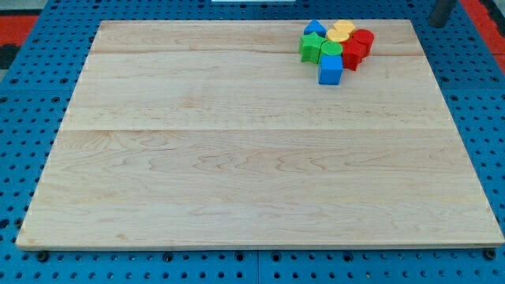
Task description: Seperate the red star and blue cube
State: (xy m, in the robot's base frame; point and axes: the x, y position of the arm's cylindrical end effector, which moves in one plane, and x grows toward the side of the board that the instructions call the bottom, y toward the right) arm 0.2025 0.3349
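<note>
The blue cube (331, 69) sits at the bottom of a tight cluster near the board's top right. The red star (352, 54) touches it on its upper right. Packed around them are a red cylinder (364, 39), a green round block (331, 50), a green star (311, 46), a yellow block (341, 31) and a blue triangular block (315, 28). My tip (436, 24) is at the view's top right corner, off the board's edge, well to the right of and above the cluster, touching no block.
The wooden board (237, 158) lies on a blue pegboard table (24, 95). The cluster sits close to the board's top edge.
</note>
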